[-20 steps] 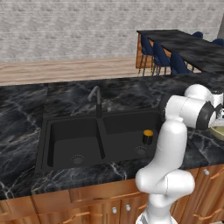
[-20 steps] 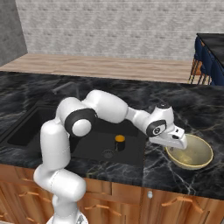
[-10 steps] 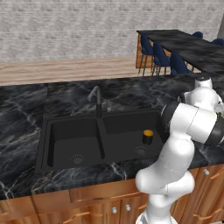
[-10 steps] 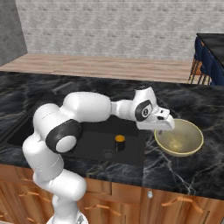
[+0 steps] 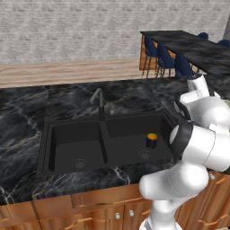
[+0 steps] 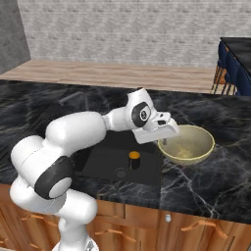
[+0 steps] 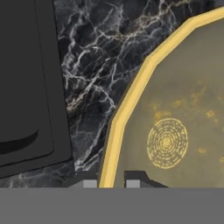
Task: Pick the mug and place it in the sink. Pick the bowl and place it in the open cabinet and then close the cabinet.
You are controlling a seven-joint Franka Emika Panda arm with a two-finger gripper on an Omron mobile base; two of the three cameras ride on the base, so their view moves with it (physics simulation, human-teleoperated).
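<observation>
Nearest us, the gripper (image 7: 108,183) straddles the cream rim of the bowl (image 6: 188,145), one fingertip (image 7: 89,183) outside the wall, the other inside, clamped on that edge. We judge the bowl stiff, light and smooth, so a rim pinch may let it swing; a level carry suits it. The bowl sits over the marble counter (image 6: 211,182), just beside the sink (image 5: 105,143). Farther off, the mug (image 5: 152,140) stands upright in the sink's right basin.
</observation>
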